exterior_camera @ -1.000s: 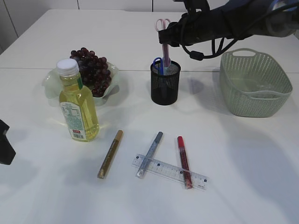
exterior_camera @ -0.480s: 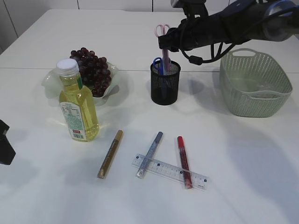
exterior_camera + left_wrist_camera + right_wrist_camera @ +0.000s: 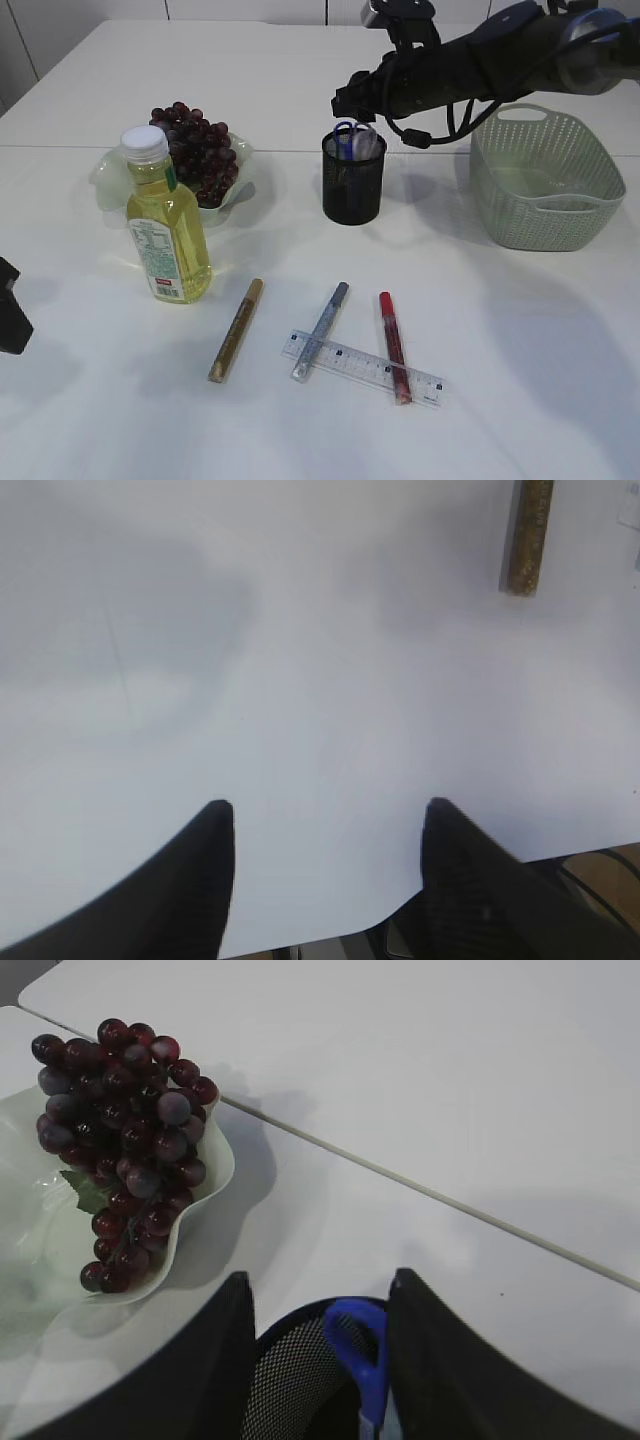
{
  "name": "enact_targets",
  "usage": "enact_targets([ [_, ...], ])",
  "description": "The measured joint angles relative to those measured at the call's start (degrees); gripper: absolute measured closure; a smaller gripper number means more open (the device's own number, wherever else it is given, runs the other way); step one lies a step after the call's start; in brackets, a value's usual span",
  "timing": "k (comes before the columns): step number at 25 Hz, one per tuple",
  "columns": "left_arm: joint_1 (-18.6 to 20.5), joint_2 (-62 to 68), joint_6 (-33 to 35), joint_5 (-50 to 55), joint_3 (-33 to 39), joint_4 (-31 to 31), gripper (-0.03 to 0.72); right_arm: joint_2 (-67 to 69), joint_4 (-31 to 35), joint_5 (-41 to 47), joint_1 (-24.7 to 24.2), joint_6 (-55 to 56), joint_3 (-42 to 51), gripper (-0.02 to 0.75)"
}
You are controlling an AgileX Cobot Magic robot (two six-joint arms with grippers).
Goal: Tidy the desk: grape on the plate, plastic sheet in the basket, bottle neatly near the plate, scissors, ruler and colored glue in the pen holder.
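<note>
In the exterior view the black right gripper (image 3: 347, 100) hangs at upper centre of the frame, directly above the black mesh pen holder (image 3: 353, 180), where the blue- and pink-handled scissors (image 3: 350, 138) stand handles-up inside the cup. In the right wrist view the two dark fingers (image 3: 225, 1360) stand apart with nothing between them, framing the blue scissor handle (image 3: 358, 1345) and the mesh rim below. The scissors look stowed, the dark red grape bunch (image 3: 195, 148) lies on the pale green wavy plate (image 3: 110, 175) at upper left, and the yellow-liquid plastic bottle with a white cap (image 3: 165, 220) stands just in front of that plate. What probably remains is at lower centre: the clear plastic ruler (image 3: 362, 367), lying left to right with a slight downward slant, crossed by the blue-grey glue pen (image 3: 321, 330) and the red glue pen (image 3: 393, 345), both running roughly top to bottom, with the gold glitter glue pen (image 3: 236, 329) lying apart to the left, also near-vertical. These lie well below and slightly left of the right gripper, so it would have to travel down the frame. The black left gripper (image 3: 325, 865), at the far left edge of the exterior view, has its jaws wide over bare white table (image 3: 300, 680); the gold pen's end shows at the upper right of its wrist view, so that arm seems nearer to it. The pale green perforated basket (image 3: 545, 180) sits at right; I cannot make out the plastic sheet in it with certainty.
</note>
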Motion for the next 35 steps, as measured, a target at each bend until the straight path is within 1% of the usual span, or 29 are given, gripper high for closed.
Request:
enact_targets([
  [6,0.0,0.0,0.0,0.0,0.0,0.0,0.253,-0.3,-0.1,1.0,-0.4,2.4,0.0,0.370],
  [8,0.0,0.0,0.0,0.0,0.0,0.0,0.253,-1.5,-1.1,2.2,-0.7,4.7,0.0,0.370],
  [9,0.0,0.0,0.0,0.0,0.0,0.0,0.253,-2.5,-2.6,3.1,-1.0,7.2,0.0,0.370],
  [11,0.0,0.0,0.0,0.0,0.0,0.0,0.253,-5.0,-8.7,5.4,-1.1,14.3,0.0,0.370],
  [12,0.0,0.0,0.0,0.0,0.0,0.0,0.253,-6.5,-13.8,6.9,-1.1,19.5,0.0,0.370],
  [17,0.0,0.0,0.0,0.0,0.0,0.0,0.253,-13.8,-44.9,18.9,-0.7,48.1,0.0,0.370],
  [19,0.0,0.0,0.0,0.0,0.0,0.1,0.253,-16.2,-52.2,24.1,-0.2,52.8,0.0,0.370],
  [20,0.0,0.0,0.0,0.0,0.0,0.1,0.253,-17.4,-54.3,26.2,0.1,53.9,0.0,0.370],
  [23,0.0,0.0,0.0,0.5,0.0,0.1,0.253,-19.7,-56.3,30.8,1.6,55.2,0.0,0.370],
  [28,0.0,0.0,0.0,1.8,0.0,0.1,0.253,-20.2,-56.6,38.0,4.7,55.4,1.3,0.370],
  [31,0.0,0.0,0.0,2.0,0.0,0.1,0.253,-20.2,-56.8,41.8,7.5,55.0,4.0,0.370],
  [35,0.0,0.0,0.0,2.3,0.0,0.1,0.253,-20.2,-56.8,43.1,12.3,53.4,6.8,0.371],
])
